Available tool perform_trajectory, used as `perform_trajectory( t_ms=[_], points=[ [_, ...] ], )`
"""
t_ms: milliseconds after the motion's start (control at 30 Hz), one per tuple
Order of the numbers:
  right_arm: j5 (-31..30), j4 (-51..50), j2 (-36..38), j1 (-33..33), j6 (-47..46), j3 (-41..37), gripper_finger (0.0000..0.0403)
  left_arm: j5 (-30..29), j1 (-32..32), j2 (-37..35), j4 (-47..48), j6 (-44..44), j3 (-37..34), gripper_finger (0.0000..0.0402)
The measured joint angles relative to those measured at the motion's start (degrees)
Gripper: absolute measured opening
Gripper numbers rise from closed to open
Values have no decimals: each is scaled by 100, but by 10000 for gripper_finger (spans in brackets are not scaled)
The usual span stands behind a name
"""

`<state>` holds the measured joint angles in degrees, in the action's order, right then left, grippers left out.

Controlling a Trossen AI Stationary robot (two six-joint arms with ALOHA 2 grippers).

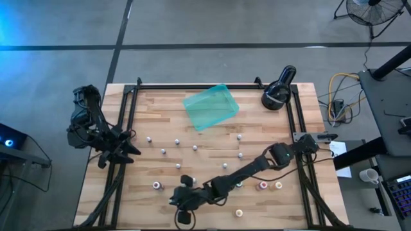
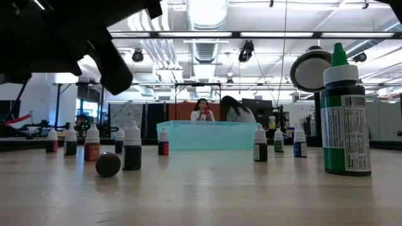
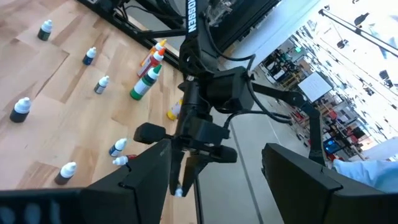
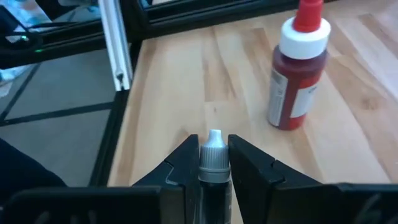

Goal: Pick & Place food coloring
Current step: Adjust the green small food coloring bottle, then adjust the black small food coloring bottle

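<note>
The right wrist view shows the right gripper (image 4: 214,163) clamped on a white-capped food coloring bottle (image 4: 213,159) near the worktop's front edge, beside a red bottle (image 4: 297,71), while the left gripper (image 1: 128,142) waits at the left edge, jaws apart.

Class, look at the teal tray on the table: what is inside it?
From above, the tray shows nothing inside; wood grain shows through its floor. In the low view its near wall blurs the interior, so nothing can be confirmed there.
</note>
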<state>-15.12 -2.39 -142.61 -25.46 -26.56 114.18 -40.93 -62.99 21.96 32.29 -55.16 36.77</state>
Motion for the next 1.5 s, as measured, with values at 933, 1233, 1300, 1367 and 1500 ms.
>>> perform_trajectory(
  t_ms=[933, 1233, 1300, 1367, 1500],
  points=[
    [376, -748, 10, 142, -238, -8, 70, 62, 0, 89, -56, 118, -20, 225],
    [358, -1615, 546, 233, 120, -8, 78, 61, -1, 91, -39, 120, -20, 225],
    [356, -2010, 692, 242, 127, -8, 75, 61, 0, 90, -39, 120, -20, 225],
    [356, -2444, 828, 246, -32, -8, 72, 61, 0, 92, -39, 127, -21, 225],
    [569, -3310, 1036, 324, -1770, 22, 68, 61, 1, 93, -37, 146, -28, 225]
  ],
)
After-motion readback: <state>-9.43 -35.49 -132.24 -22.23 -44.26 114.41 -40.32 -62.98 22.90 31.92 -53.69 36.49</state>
